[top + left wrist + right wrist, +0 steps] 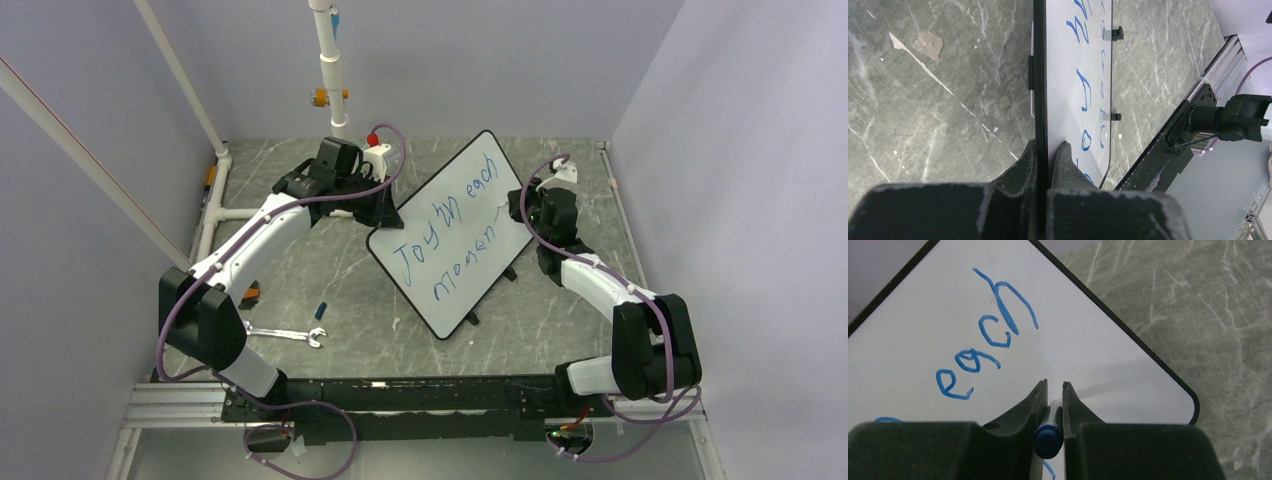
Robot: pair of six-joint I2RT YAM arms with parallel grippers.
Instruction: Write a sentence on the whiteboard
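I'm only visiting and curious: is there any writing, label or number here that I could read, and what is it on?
"Joy in each": upper line of the blue handwriting on the whiteboard; "each" also shows close up in the right wrist view.
"moment": lower line, same board, with a loose trailing stroke after it.
The blue marker shows no readable print, and no other text is legible.

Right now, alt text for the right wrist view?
The right gripper is shut on a blue marker, seen end-on and pointed at the whiteboard. Blue handwriting reading "each" slants across the board; grey marbled table shows at right.
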